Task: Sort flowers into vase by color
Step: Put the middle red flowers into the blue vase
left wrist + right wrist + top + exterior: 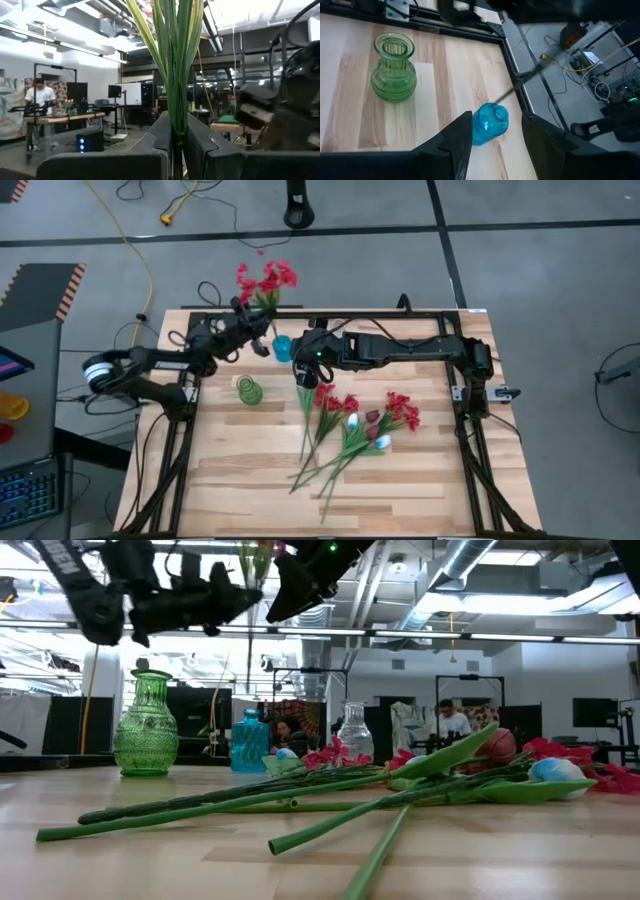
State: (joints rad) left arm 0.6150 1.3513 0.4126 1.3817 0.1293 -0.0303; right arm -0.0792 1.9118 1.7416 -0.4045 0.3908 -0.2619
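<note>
My left gripper [250,315] is shut on a bunch of red flowers [266,280], held up above the table's far edge. The blue vase [282,347] stands just beside it on the wood. My right gripper [492,135] hovers open above the blue vase [488,124], with nothing between its fingers. The green vase [249,390] stands nearer the left side. More flowers [352,428], red, maroon and white, lie flat on the table in a loose pile. A clear vase [352,732] shows in the low view. My left gripper pinches the bunch's green stems [176,131] together between its two fingers, several stems at once. The stems rise steeply out of the fingers with the red blossoms [270,277] at the top. The bunch is lifted clear of the table.
A black metal frame [400,315] runs along the table's far edge and sides. A thin stem [520,86] slants toward the blue vase's mouth. Bare wood [240,470] lies at the near left. People work at benches in the room behind.
</note>
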